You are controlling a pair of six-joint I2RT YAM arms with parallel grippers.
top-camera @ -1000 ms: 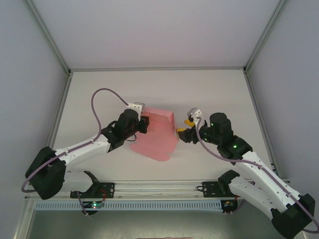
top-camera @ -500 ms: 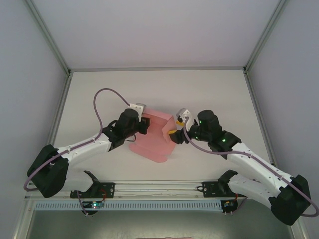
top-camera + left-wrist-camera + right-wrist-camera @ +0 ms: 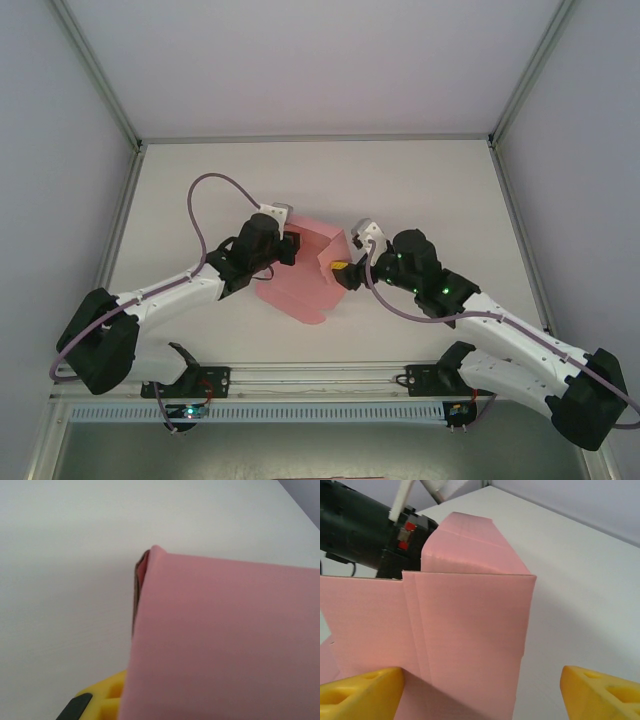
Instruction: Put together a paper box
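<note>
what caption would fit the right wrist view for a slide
Right gripper, jaws open, facing a standing pink wall of the half-folded paper box, left arm behind it

Left pincer (image 3: 293, 247) is clamped shut, right pincer (image 3: 340, 270) spread wide, tips facing each other.

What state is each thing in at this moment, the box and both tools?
paper box: partly folded, some panels raised upright, the rest lying flat.
left tool: shut on the paper box's left edge.
right tool: open, straddling the corner of an upright panel, not gripping it.
</note>
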